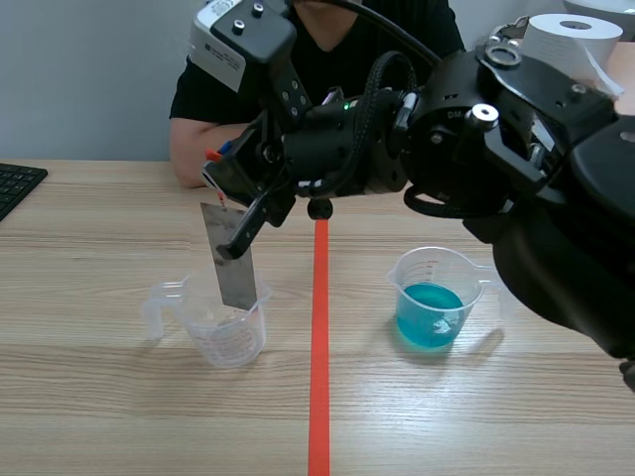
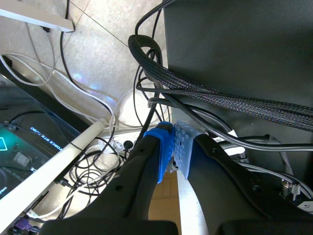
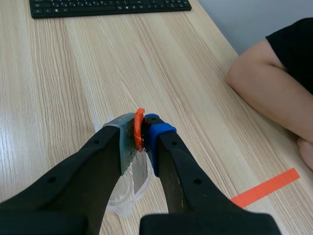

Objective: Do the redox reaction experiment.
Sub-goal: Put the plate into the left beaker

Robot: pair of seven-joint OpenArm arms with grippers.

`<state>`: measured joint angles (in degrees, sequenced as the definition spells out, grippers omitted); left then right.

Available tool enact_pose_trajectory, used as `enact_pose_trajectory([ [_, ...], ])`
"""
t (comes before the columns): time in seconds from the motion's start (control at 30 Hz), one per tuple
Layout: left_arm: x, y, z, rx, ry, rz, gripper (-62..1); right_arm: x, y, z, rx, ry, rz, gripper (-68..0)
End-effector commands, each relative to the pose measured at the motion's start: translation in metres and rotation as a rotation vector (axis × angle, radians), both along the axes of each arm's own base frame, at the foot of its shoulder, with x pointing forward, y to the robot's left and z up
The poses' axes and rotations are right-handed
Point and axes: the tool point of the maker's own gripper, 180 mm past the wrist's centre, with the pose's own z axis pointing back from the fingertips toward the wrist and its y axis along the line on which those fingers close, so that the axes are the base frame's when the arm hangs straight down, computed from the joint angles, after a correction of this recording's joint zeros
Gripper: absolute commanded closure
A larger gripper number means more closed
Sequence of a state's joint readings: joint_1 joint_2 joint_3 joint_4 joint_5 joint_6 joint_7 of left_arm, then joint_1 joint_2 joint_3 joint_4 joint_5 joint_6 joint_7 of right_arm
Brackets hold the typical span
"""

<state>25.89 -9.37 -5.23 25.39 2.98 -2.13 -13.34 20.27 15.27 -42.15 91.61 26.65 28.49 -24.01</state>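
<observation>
1. Looks like the transfer step: metal strip [image 1: 230,260] hanging tilted from the right gripper [image 1: 224,183], with its lower end at the mouth of the empty clear cup [image 1: 230,335], left of the tape line [image 1: 319,347]. Cannot tell whether it touches the cup's bottom.
2. Right gripper: clamped on a small orange-red piece [image 3: 139,128] squeezed between the pads, from which the strip hangs.
3. Left gripper [image 2: 173,142]: fingers pressed together on nothing, off the table, facing cables [image 2: 98,161].
4. Next, by judgement: calls for lowering the strip further into the empty cup and letting go of it there, without nudging the light rim.
5. Strip: flat, thin, rectangular, dull grey, stiff-looking. Cups: clear graduated plastic with spout and handle, probably easy to tip. Liquid: vivid blue, shallow. Tabletop [image 1: 99,397]: pale wood grain, smooth.
</observation>
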Motion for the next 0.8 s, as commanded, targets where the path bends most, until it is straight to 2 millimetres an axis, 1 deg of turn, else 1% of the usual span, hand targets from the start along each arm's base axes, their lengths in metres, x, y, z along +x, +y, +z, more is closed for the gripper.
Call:
enact_pose_trajectory([
  [0.0,0.0,-0.001,0.002,-0.003,-0.008,-0.001,-2.7,0.002,0.003,0.013,0.018,-0.042,0.014,-0.6],
  [0.23,0.0,-0.001,0.002,-0.003,-0.008,-0.001,-2.7,-0.002,0.006,0.01,0.007,-0.053,0.031,-0.6],
  [0.5,0.0,-0.001,0.002,-0.004,-0.008,-0.001,-2.7,-0.013,0.013,-0.002,-0.058,-0.078,0.077,-0.6],
  [0.77,0.0,-0.001,0.002,-0.004,-0.008,-0.001,-2.7,-0.016,0.014,-0.01,-0.112,-0.11,0.09,-0.7],
])
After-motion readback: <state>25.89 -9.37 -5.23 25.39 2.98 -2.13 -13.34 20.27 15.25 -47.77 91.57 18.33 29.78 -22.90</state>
